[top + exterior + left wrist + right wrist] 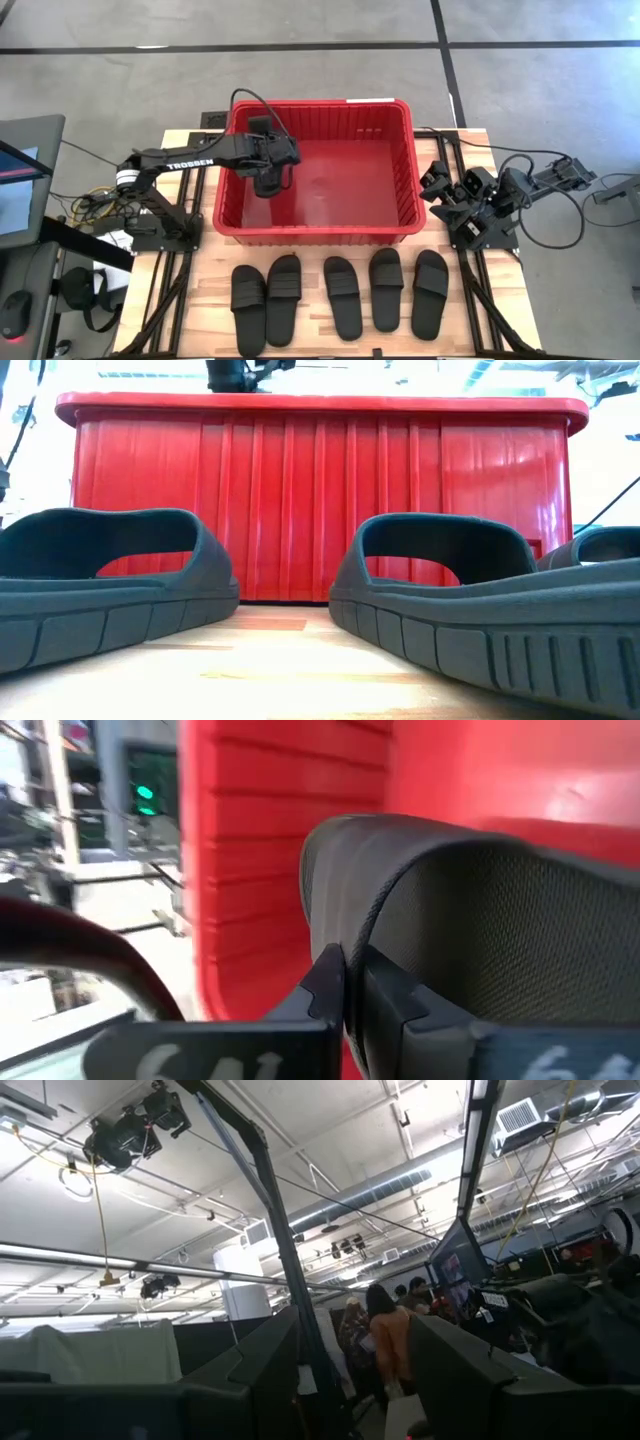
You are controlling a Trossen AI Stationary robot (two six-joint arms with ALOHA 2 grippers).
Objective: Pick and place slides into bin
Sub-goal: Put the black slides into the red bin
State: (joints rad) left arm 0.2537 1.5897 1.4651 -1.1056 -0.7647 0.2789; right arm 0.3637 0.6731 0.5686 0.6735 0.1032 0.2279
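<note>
The slide (270, 182) we care about now hangs over the left part of the bin (400, 225), inside its rim and near its left wall, clamped in the left gripper (272, 160). In the left wrist view the two fingers (330, 985) are pinched tight on the slide's edge, with the bin's red wall and floor right behind it. From above, its long axis appears to run roughly from the far side toward the near side, though we cannot tell exactly how it tilts, nor whether it hangs free of the bin floor or already touches it.

So the relation that counts is plain: the slide sits directly above bare bin floor, and we judge the coming move to be a release straight down, with no sideways travel needed. The left arm is the one at work; it reaches in over the bin's left rim.

Apart from the held slide, we see nothing else in the bin. Five more slides (340, 292) lie in a row on the table (190, 300) in front of the bin, toes and heels pointing roughly toward and away from it.

The right gripper (440, 185) waits folded back beside the bin's right wall, its fingers parted and holding nothing.
</note>
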